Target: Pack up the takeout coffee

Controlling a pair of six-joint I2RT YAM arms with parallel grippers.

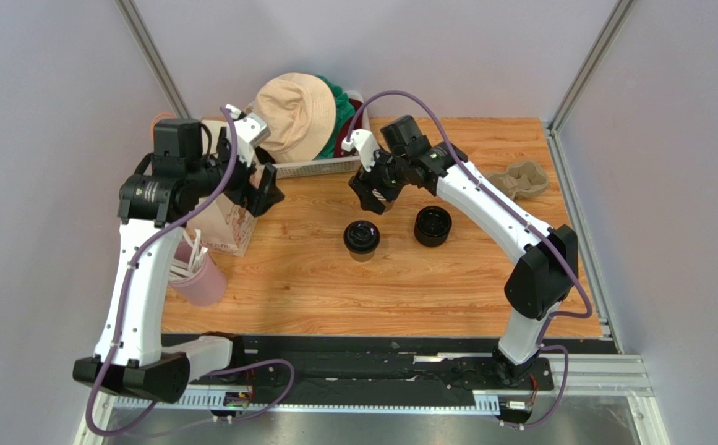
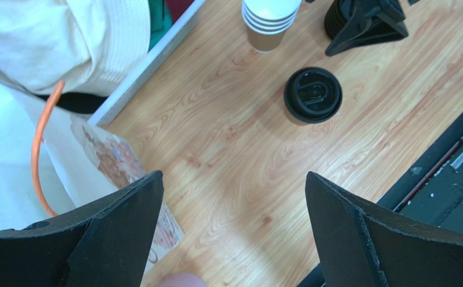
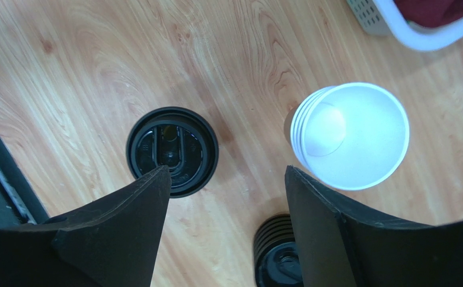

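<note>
In your top view, the takeout coffee is sitting at centre on the table, the lid stack just right of it; the basket is lying behind at upper centre, the paper bag is standing at left.

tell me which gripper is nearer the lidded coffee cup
Right. The right gripper hovers just beyond the lidded coffee cup; the left gripper is farther off to its left, by the paper bag.

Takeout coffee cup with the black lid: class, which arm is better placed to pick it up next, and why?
Probably the right. The right fingers stand open just beside the lidded cup. The left fingers, open too, sit farther off by the paper bag.
</note>
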